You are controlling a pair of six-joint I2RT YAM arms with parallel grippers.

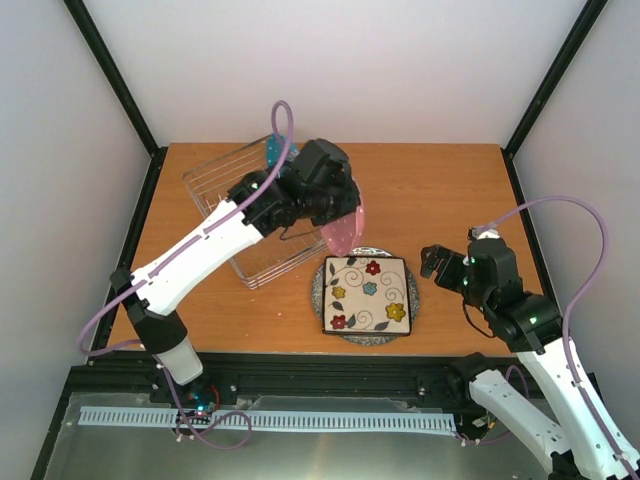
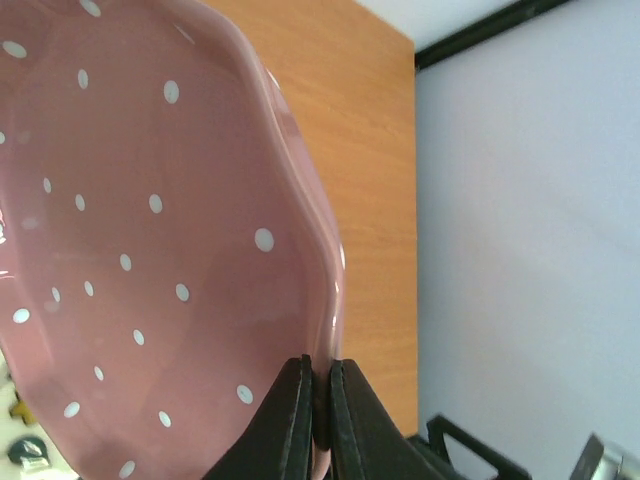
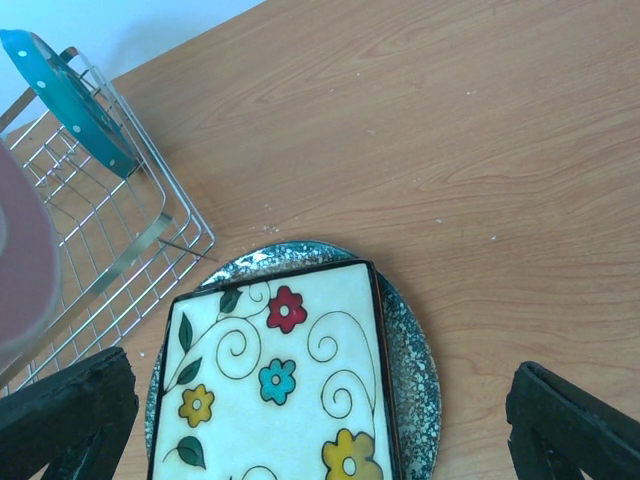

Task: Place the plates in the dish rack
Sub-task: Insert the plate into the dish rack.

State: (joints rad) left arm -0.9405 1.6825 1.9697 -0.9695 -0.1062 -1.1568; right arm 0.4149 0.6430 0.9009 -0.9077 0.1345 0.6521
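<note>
Currently the left gripper (image 2: 318, 385) pinches a pink white-dotted scalloped plate (image 2: 150, 230) by its rim, on edge beside the silver wire dish rack (image 1: 225, 185), likely for slotting in; the right gripper (image 1: 437, 262) stands open, empty.

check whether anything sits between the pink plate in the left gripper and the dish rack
Nothing visible does. The pink plate, clamped in the left gripper, hangs by the right edge of the dish rack; the blue plate stands at its far end.
</note>
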